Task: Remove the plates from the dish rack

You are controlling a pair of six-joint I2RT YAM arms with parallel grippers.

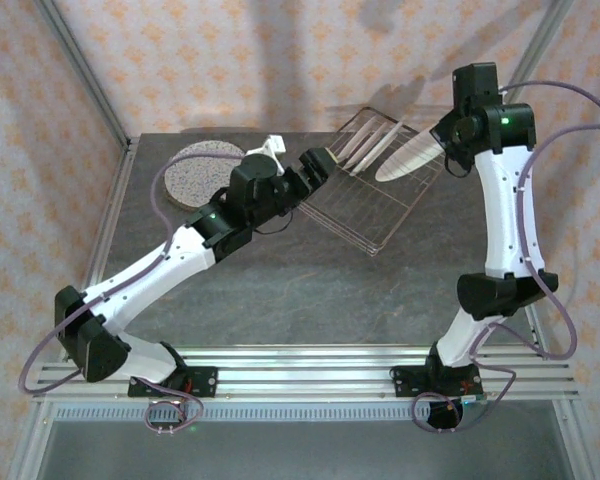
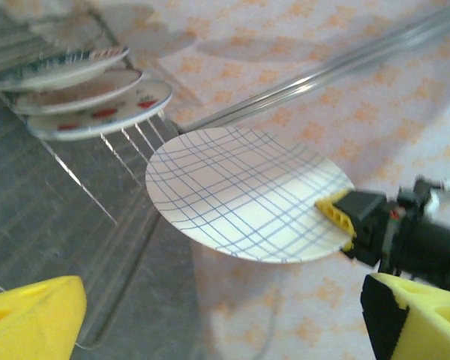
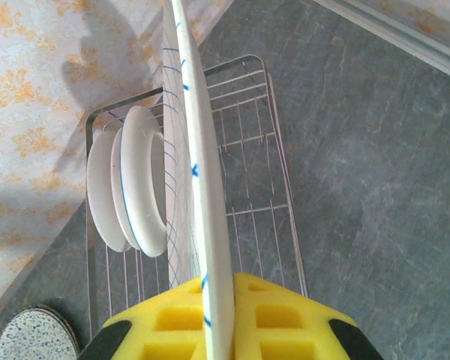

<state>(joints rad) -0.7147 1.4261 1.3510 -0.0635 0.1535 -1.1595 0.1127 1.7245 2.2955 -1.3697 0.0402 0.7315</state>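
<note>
The right claw is clamped on the rim of the plaid plate and holds it in the air over the far right part of the dish rack. In the right wrist view the plate stands edge-on between the yellow pads, with the wire rack below it. From the left wrist, its blue-lined face shows whole, free of the wires.

Three plates stand close together in the rack's far left corner. The outermost one is white with red shapes.

The left claw hangs just beside the rack's left edge, spread wide and holding nothing; its yellow fingers sit at the two sides of its own camera view.

A speckled plate lies flat on the grey bench, left of the rack.
</note>
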